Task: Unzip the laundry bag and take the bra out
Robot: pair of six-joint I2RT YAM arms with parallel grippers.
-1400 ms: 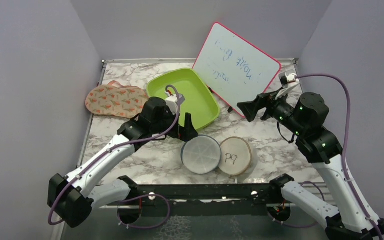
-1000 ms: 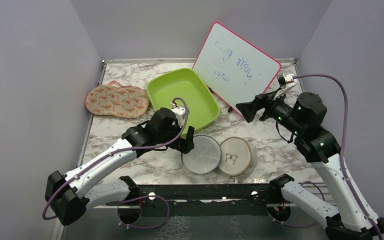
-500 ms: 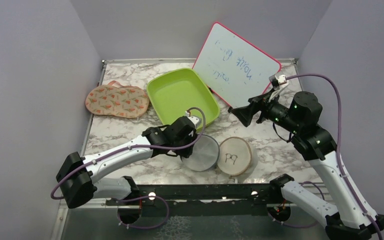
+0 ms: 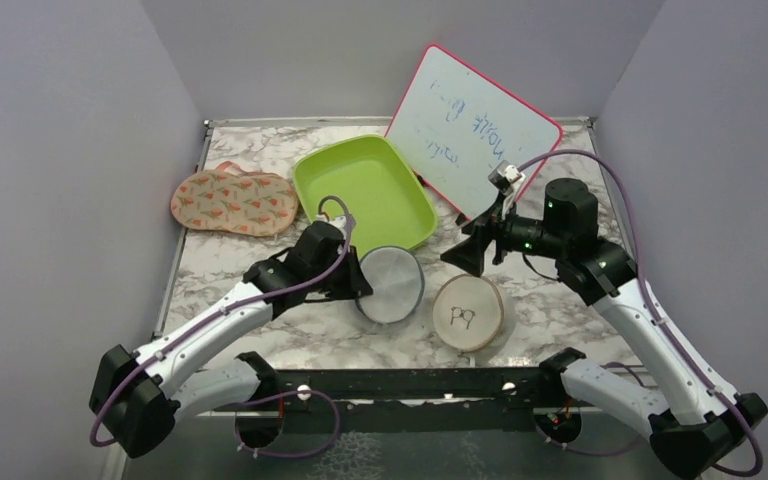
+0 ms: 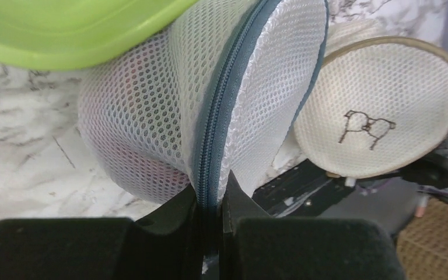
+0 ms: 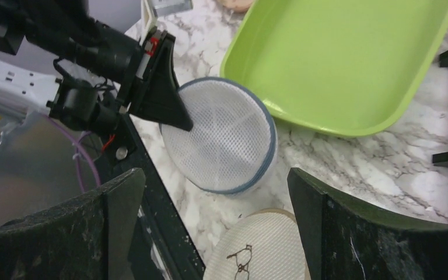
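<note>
The laundry bag (image 4: 392, 283), a round white mesh drum with a grey-blue zip rim (image 5: 217, 111), sits slightly tilted beside the green tray (image 4: 360, 185). My left gripper (image 4: 356, 286) is shut on the zip rim at the bag's near-left side; in the left wrist view both fingers pinch the zip (image 5: 210, 201). The bra is hidden inside; only a faint pink tint shows through the mesh. My right gripper (image 4: 457, 252) hangs open just right of the bag, and in its own view the bag (image 6: 221, 140) lies ahead between its wide fingers (image 6: 122, 221).
A beige round disc with a glasses drawing (image 4: 468, 312) lies right of the bag. A pink-framed whiteboard (image 4: 475, 125) leans at the back right. A patterned oval pad (image 4: 232, 200) lies at the left. A black rail (image 4: 410, 385) runs along the near edge.
My left gripper came down, shut on the bag's rim and tipped the bag a little toward the tray. My right arm swung left and lower, toward the bag.
</note>
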